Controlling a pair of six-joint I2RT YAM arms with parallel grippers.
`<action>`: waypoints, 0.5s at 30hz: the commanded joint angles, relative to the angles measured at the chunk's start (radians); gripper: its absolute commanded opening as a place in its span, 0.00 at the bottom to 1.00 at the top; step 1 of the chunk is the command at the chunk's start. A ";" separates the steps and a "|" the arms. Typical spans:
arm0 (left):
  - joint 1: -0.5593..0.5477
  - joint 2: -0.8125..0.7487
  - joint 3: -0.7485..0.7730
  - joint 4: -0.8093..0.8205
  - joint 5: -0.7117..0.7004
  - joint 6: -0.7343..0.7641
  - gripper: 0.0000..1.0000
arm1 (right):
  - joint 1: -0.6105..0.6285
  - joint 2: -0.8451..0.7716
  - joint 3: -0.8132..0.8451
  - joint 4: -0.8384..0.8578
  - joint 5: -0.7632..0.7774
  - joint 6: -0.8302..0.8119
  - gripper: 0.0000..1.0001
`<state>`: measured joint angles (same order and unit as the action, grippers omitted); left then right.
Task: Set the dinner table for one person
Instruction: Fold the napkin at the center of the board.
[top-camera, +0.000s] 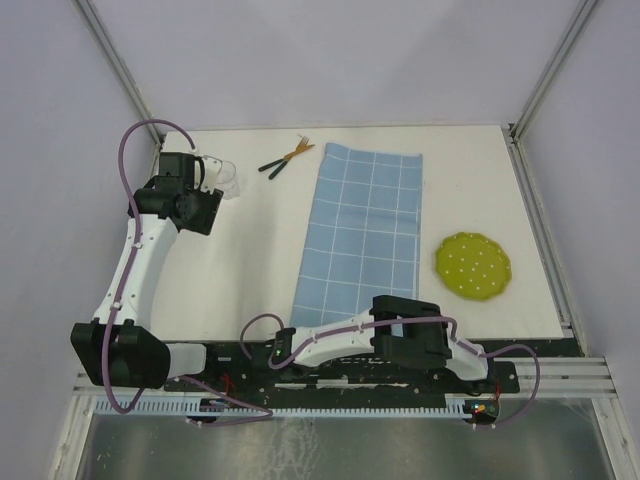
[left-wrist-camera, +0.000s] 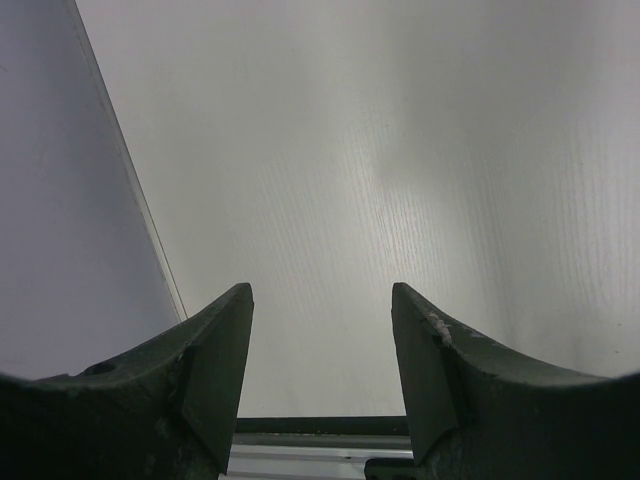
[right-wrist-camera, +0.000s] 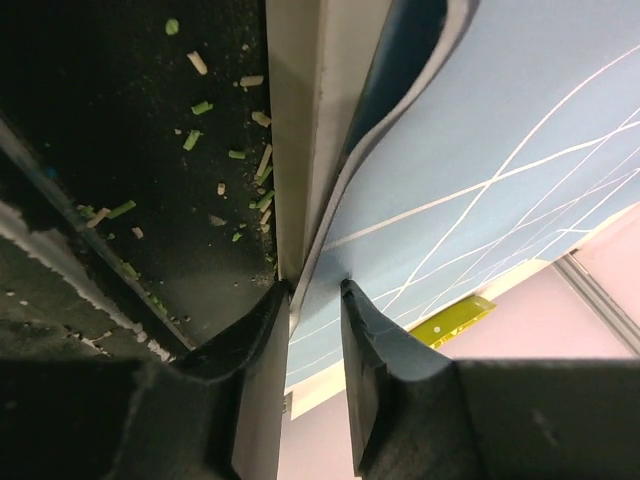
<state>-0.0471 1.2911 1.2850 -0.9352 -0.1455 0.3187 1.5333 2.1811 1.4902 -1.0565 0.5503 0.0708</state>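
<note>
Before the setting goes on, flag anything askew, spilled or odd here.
The blue gridded cloth lies slanted on the table, its near edge curled up at the right gripper. Green and tan crumbs are scattered on the black base plate beside it. The cutlery at the far edge lies crossed.

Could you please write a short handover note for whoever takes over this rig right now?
Left gripper: open, empty, over bare dinner table at far left.
Right gripper: jaws either side of the near edge of the blue cloth, at the table's front; grip not confirmed.
Green plate sits right of the cloth; cutlery lies at the far edge, left of it.
Done: cloth is on the table. Left: probably straighten cloth, then place plate and cutlery.
</note>
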 joint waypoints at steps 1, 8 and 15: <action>0.003 -0.027 0.020 0.034 0.018 -0.006 0.65 | -0.019 0.023 0.022 -0.015 0.054 0.014 0.33; 0.003 -0.031 0.028 0.032 0.016 0.001 0.65 | -0.020 0.038 0.030 -0.020 0.065 0.007 0.05; 0.003 -0.023 0.035 0.031 0.023 0.004 0.65 | -0.044 0.002 0.022 -0.018 0.148 -0.010 0.02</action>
<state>-0.0471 1.2907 1.2850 -0.9356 -0.1455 0.3187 1.5433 2.1937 1.5146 -1.0988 0.5430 0.0818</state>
